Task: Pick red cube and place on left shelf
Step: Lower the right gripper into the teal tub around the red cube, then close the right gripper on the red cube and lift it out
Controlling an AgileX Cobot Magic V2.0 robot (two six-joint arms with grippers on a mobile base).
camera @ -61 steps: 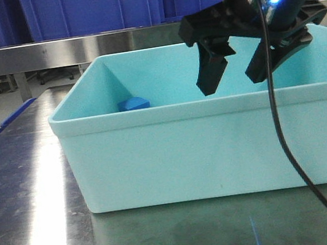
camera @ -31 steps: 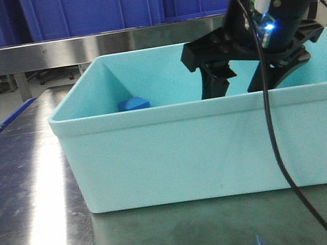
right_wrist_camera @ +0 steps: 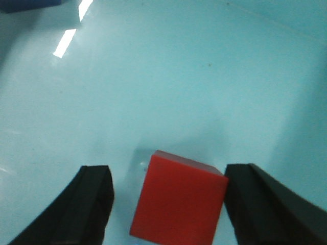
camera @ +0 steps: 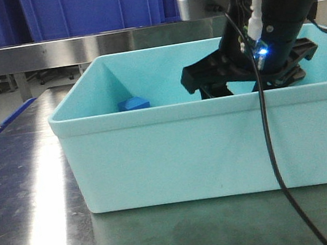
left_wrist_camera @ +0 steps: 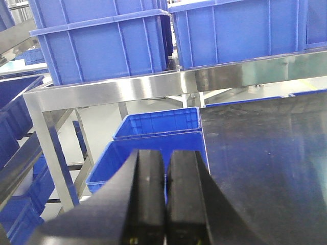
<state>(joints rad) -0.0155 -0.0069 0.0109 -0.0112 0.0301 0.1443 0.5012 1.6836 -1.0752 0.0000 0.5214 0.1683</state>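
Straddling red cube (right_wrist_camera: 178, 200), right hand (right_wrist_camera: 171, 212), tub walls (camera: 155, 145)

A big pale turquoise tub (camera: 156, 155) sits on a shiny steel table (camera: 26, 200). A small blue block (camera: 133, 103) lies inside the tub, near its far left corner. Bright light shines on the table.

Pale tub (camera: 156, 155) walls ring right tool (right_wrist_camera: 173, 204), bare floor beside red cube (right_wrist_camera: 176, 201), blue block (camera: 134, 104) well apart
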